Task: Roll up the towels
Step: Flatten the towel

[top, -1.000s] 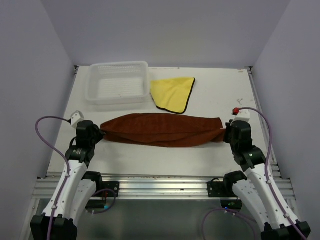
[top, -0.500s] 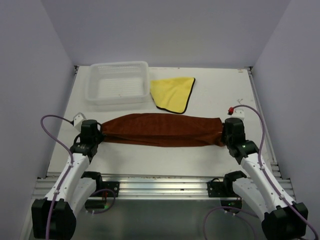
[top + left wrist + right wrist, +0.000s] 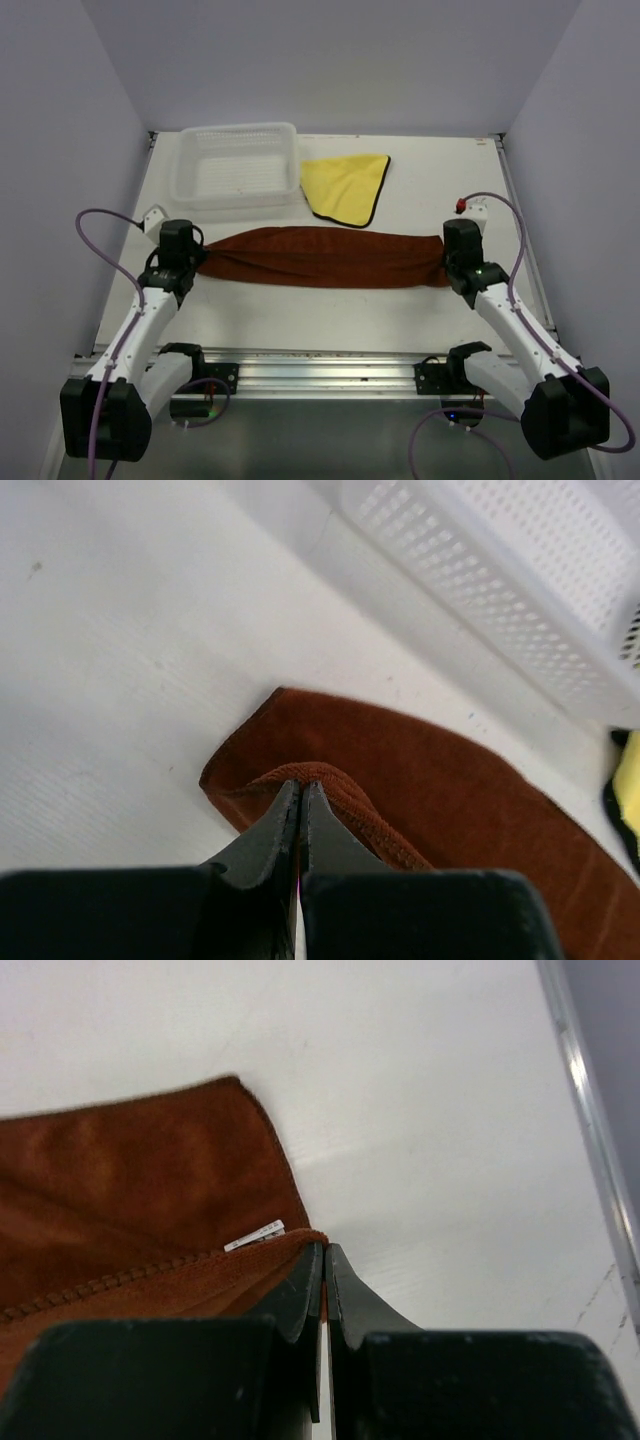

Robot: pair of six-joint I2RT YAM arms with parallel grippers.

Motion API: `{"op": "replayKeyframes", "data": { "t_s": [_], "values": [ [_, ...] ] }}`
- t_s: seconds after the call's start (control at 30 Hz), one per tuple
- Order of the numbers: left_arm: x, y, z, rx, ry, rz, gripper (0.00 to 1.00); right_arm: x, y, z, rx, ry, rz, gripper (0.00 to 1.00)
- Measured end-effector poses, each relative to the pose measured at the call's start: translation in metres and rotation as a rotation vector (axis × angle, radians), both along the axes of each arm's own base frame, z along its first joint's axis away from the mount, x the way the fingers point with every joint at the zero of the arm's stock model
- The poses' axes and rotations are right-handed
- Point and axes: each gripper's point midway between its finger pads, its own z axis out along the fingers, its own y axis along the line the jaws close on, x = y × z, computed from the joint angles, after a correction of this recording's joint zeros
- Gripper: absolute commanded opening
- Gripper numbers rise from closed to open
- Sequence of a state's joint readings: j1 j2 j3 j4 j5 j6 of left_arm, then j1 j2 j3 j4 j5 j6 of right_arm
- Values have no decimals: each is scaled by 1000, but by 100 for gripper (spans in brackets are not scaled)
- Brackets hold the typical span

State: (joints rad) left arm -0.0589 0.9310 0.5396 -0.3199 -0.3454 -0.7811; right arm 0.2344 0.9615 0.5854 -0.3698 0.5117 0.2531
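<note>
The rust-brown towel (image 3: 320, 257) lies folded into a long band across the middle of the table. My left gripper (image 3: 300, 786) is shut on the hem at its left end (image 3: 340, 780). At the other end my right gripper (image 3: 325, 1248) is shut on the towel's corner (image 3: 250, 1250), beside a small white label (image 3: 254, 1234). From above, the left gripper (image 3: 196, 262) and right gripper (image 3: 447, 262) hold the towel (image 3: 460, 820) stretched between them. The yellow towel (image 3: 347, 187) with a dark hem lies flat behind it, untouched.
A white mesh basket (image 3: 236, 165) stands at the back left, its wall (image 3: 500, 590) close beyond the left gripper. The table's right rail (image 3: 590, 1110) runs near the right gripper. Purple walls close in both sides.
Both grippers have carried the brown towel's near edge a little away from the arm bases. The band is narrower and straighter now. The yellow towel and basket have not moved.
</note>
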Motion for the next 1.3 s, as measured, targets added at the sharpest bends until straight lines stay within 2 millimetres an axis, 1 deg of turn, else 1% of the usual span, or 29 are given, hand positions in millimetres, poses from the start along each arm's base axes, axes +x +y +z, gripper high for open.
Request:
{"op": "replayKeyframes", "data": {
  "t_s": [0.03,0.1,0.17,0.27,0.33,0.37,0.4,0.47,0.5,0.6,0.67,0.8,0.87,0.93,1.0,1.07,1.17,1.3],
  "values": [
    [4,0,9,5,-21,-3,0,5,-1,10,-8,-24,-6,0],
    [15,1,36,15,-78,-3,0,19,-3,37,-23,-94,-16,0],
    [27,3,69,28,-140,3,0,35,-3,74,-26,-178,-22,0],
    [50,7,135,52,-265,14,0,63,0,136,-16,-313,-33,0],
    [61,10,175,65,-334,23,0,75,2,166,-9,-375,-35,0],
    [65,12,189,69,-359,29,0,79,3,179,-6,-403,-35,0],
    [66,14,199,74,-377,32,0,81,3,190,-3,-426,-34,0],
    [65,17,212,87,-399,38,0,80,3,206,1,-459,-34,0],
    [63,19,216,92,-405,41,0,78,2,211,3,-473,-33,0],
    [53,22,216,103,-391,43,0,64,0,223,11,-502,-28,0],
    [45,23,217,109,-387,41,0,49,-3,235,22,-537,-26,0],
    [21,24,226,108,-426,45,0,15,-10,260,49,-623,-25,0],
    [10,24,232,107,-446,46,0,1,-12,269,59,-656,-20,0],
    [4,24,236,107,-459,47,0,-7,-14,274,63,-677,-21,0],
    [1,25,237,109,-462,48,0,-7,-14,274,61,-676,-19,0],
    [2,25,234,114,-448,47,0,-3,-13,269,51,-653,-17,0],
    [8,25,226,120,-418,45,0,7,-12,259,30,-606,-16,0],
    [20,26,210,135,-356,36,0,22,-11,246,-1,-554,-19,0]
  ]
}}
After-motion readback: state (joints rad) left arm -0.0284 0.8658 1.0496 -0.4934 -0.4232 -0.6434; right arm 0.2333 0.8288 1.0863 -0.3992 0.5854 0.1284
